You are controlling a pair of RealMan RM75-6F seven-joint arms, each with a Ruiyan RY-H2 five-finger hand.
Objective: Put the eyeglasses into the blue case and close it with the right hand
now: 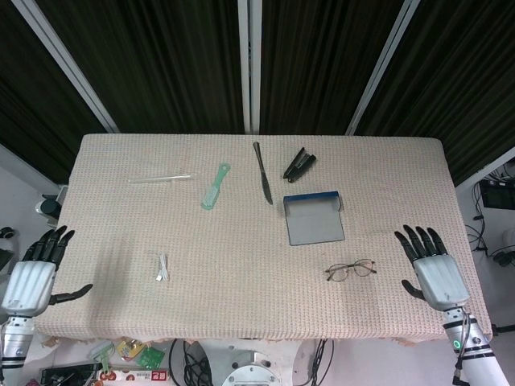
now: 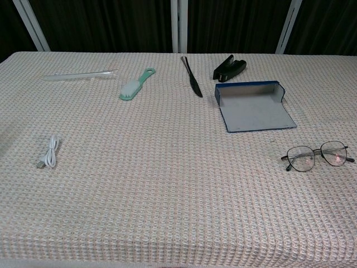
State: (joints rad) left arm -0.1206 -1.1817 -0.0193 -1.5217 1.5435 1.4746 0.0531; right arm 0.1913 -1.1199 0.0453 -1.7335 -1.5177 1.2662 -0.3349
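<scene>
Thin-framed eyeglasses (image 1: 351,269) (image 2: 317,156) lie on the table's front right, lenses up. Just behind them the blue case (image 1: 314,218) (image 2: 254,105) lies open, its grey lining showing. My right hand (image 1: 433,272) hovers over the table's right front part, to the right of the eyeglasses, with its fingers spread and nothing in it. Off the table's front left corner my left hand (image 1: 34,273) is also spread and empty. Neither hand shows in the chest view.
Along the back lie a black stapler (image 1: 298,164), a dark knife (image 1: 262,172), a green brush (image 1: 215,186) and a clear tube (image 1: 161,178). A coiled white cable (image 1: 162,268) sits at the front left. The woven tablecloth (image 1: 241,249) covers the table.
</scene>
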